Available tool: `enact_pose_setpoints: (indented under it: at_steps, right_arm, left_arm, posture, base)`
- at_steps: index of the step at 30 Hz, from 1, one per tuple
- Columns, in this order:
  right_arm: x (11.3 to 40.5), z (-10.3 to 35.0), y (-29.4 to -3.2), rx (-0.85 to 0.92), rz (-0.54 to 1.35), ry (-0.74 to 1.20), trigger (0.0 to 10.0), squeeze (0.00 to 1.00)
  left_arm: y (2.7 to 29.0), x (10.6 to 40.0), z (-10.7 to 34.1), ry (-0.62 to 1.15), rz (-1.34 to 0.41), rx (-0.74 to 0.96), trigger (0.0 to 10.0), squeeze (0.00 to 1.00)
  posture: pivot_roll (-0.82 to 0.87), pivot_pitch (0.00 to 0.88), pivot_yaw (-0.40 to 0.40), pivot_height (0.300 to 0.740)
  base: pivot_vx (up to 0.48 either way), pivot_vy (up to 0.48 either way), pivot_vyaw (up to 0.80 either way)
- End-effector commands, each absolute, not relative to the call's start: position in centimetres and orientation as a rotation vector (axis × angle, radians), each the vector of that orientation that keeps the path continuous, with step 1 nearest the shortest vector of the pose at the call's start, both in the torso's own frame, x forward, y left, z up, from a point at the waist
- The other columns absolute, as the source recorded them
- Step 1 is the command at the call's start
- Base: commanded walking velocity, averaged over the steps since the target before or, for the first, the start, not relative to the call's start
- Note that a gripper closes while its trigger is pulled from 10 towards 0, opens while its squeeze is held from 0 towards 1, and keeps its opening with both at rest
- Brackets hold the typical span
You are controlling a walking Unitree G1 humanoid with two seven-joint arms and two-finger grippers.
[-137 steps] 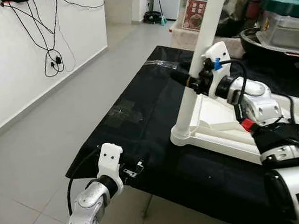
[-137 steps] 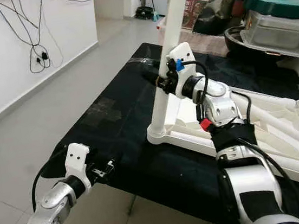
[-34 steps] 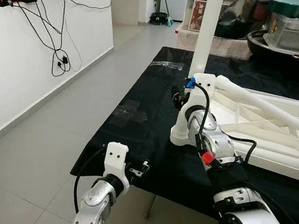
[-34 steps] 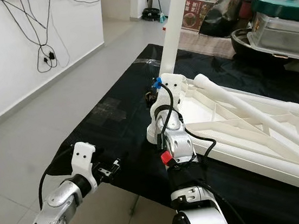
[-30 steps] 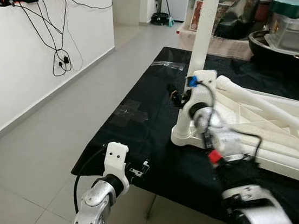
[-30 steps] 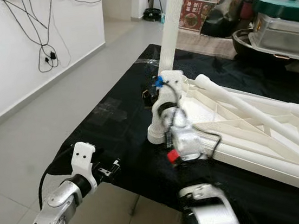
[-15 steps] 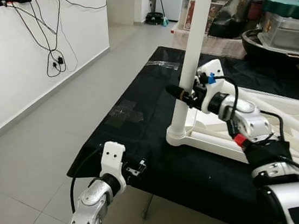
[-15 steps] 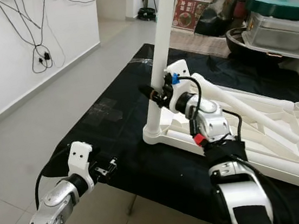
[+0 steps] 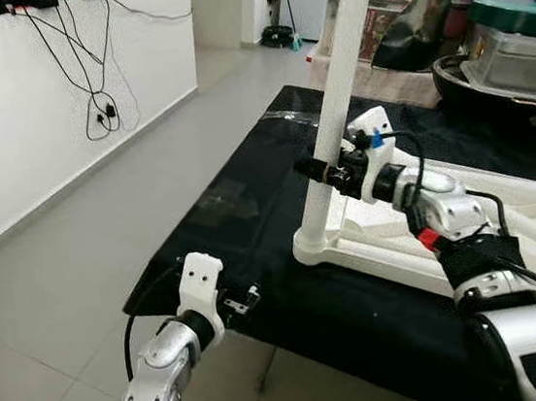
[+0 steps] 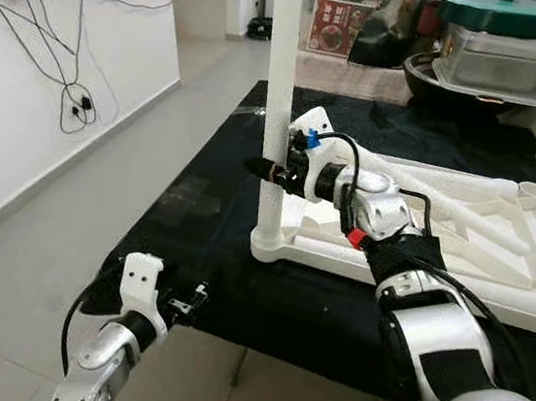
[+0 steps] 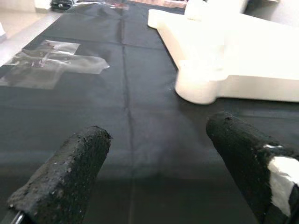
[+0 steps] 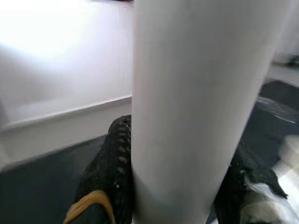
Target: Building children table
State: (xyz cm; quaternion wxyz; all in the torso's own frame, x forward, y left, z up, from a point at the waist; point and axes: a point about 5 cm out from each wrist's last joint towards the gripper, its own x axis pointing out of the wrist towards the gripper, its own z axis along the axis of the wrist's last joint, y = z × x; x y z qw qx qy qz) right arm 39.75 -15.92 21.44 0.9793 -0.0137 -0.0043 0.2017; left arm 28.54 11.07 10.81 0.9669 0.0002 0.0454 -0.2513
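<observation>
White table leg (image 9: 336,114) stood upright in the near corner socket of the upturned tabletop (image 10: 468,235), on black cloth (image 9: 248,193). Right gripper (image 9: 318,170) pinched the leg low. Left gripper (image 9: 246,299) hung spread at the cloth's edge. Risk: sideways pull could tip the leg from its socket. Storage boxes (image 10: 501,30) crowded behind.

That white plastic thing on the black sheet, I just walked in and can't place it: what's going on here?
The robot is assembling a children's table. The white tabletop lies upside down on a black cloth on a work table. The right gripper is shut on the one upright table leg, which stands in the near corner socket. The left gripper hangs open over the cloth's near edge, holding nothing.
</observation>
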Motion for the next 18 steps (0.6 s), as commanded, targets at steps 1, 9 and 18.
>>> enact_pose_setpoints:
  at_steps: [1, 9, 18]
  right_arm:
    - [39.6, 19.7, -17.6, -0.079, 0.197, 0.063, 0.0, 0.0]
    - [36.8, 15.9, -14.6, 0.098, -0.119, 0.15, 0.0, 0.0]
    - [36.4, 17.8, -13.1, 0.138, -0.204, 0.054, 10.0, 0.0]
  left_arm:
    - [10.6, 28.5, 10.7, 0.097, -0.524, -0.009, 10.0, 0.0]
    - [10.5, 28.5, 10.7, 0.1, -0.532, -0.009, 10.0, 0.0]
    - [10.3, 28.3, 10.5, 0.106, -0.527, -0.02, 10.0, 0.0]
  posture:
    - [0.04, 0.0, -0.16, 0.74]
    - [0.04, 0.0, -0.156, 0.74]
    - [0.03, 0.0, -0.163, 0.74]
  base:
    - [0.0, 0.0, 0.0]
    - [0.0, 0.0, 0.0]
    - [0.0, 0.0, 0.0]
